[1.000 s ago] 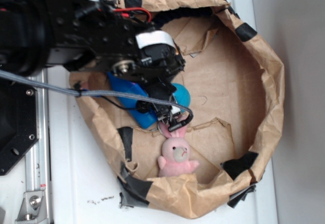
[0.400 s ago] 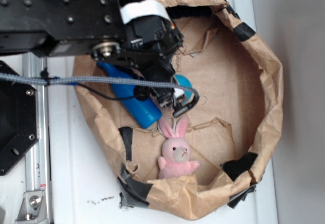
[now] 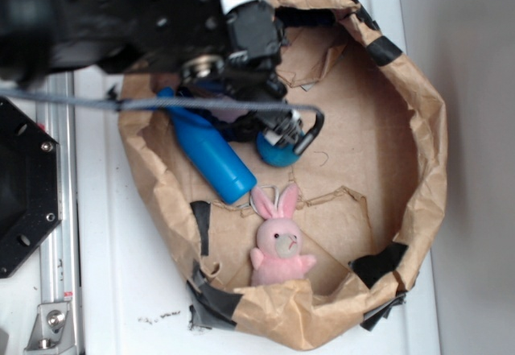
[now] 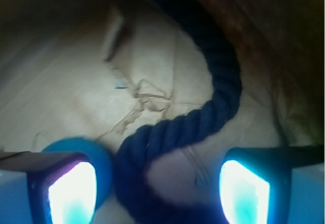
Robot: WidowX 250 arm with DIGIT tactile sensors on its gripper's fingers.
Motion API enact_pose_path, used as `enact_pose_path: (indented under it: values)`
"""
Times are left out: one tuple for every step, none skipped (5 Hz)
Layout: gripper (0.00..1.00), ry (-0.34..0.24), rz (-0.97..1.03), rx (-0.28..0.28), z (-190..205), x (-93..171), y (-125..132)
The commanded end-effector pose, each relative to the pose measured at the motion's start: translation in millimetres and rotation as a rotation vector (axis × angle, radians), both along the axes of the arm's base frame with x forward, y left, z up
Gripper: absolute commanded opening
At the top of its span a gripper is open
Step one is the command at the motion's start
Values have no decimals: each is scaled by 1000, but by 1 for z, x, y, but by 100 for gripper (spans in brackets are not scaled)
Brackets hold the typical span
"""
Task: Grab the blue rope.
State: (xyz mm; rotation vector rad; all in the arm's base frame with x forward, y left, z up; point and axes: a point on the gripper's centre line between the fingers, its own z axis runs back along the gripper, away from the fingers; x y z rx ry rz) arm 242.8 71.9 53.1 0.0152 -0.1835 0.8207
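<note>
Navy twisted cord, the blue rope (image 4: 213, 82), lies on the brown paper floor just ahead of the gripper (image 4: 157, 188), its hooked bend curling back between the two fingertips (image 4: 244, 193). Jaws stand wide apart, holding nothing. Judged: that spread suits straddling the thick strand before closing. Teal ball (image 4: 99, 158) sits touching or just behind one fingertip, close enough to get pinched too. From outside, the arm hangs over the paper bag's rim (image 3: 430, 121); blue bottle (image 3: 211, 154) beside the gripper, pink plush bunny (image 3: 280, 242) further off, clear of the reach.
</note>
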Motion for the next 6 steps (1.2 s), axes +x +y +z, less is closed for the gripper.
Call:
enact_pose_path:
  values:
    - [100,-74,122,9,9,-6,22]
    - [100,-87,150,3,13,-8,28]
    - [100,-72,167,-18,9,-5,32]
    - [100,-76,185,-31,12,-5,35]
    - [100,-102,248,-31,24,-14,44]
    - [100,-83,292,-15,22,-20,51]
